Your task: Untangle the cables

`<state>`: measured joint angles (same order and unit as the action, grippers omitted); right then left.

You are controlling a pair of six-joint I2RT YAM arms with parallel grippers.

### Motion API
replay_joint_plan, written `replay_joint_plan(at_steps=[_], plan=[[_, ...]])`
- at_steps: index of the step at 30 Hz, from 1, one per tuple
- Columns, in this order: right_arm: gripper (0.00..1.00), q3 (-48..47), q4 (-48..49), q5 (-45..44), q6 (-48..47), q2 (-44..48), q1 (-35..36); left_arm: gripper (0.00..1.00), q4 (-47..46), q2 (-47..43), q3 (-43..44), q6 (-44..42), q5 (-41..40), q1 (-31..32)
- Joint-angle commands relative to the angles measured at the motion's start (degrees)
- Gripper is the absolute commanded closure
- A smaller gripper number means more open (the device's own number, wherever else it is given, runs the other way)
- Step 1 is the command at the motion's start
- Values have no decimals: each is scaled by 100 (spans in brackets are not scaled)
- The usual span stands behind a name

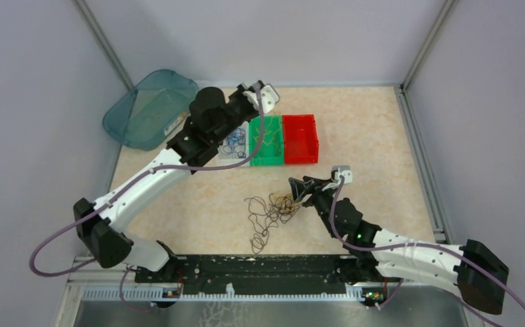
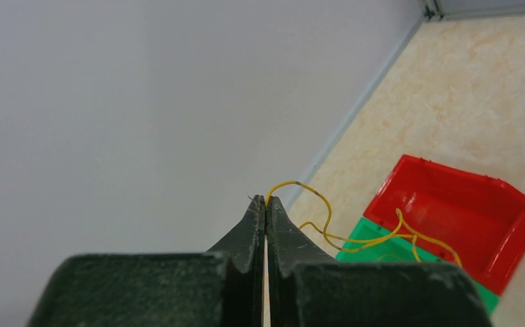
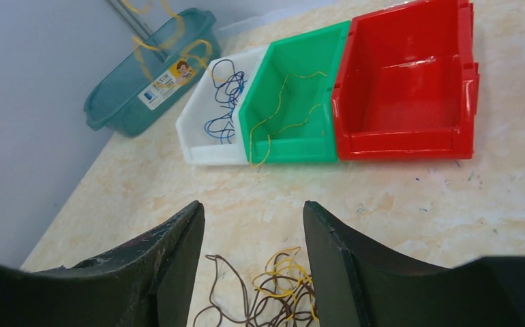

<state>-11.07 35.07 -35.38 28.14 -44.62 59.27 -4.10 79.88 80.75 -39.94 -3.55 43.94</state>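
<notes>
My left gripper (image 1: 268,91) is raised over the bins at the back and is shut on the end of a yellow cable (image 2: 328,228). In the left wrist view the jaws (image 2: 266,199) pinch it at the tips, and it hangs in curls toward the green bin (image 2: 376,248). A tangle of dark brown and yellow cables (image 1: 273,210) lies mid-table. My right gripper (image 1: 299,191) is open just beyond the tangle's right end. In the right wrist view its jaws (image 3: 252,204) are wide apart with the tangle (image 3: 280,286) between and below them.
The white bin (image 1: 234,144) holds blue cables, the green bin (image 1: 268,144) holds yellow strands, and the red bin (image 1: 299,139) is beside them. A teal tub (image 1: 152,107) sits tilted at the back left. Grey walls and metal rails enclose the table.
</notes>
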Motion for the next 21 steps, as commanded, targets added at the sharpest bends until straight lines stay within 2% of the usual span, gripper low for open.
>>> replay_joint_plan(at_steps=[1,13,21], plan=[[44,-187,-397,-380,43,376,24,100,2,501,-26,-45,-117,-107],[45,-108,-1131,-775,21,1227,26,100,50,1320,-24,-36,-46,-350],[46,-204,-1232,-778,-74,1195,25,100,94,1694,-9,58,26,-501]])
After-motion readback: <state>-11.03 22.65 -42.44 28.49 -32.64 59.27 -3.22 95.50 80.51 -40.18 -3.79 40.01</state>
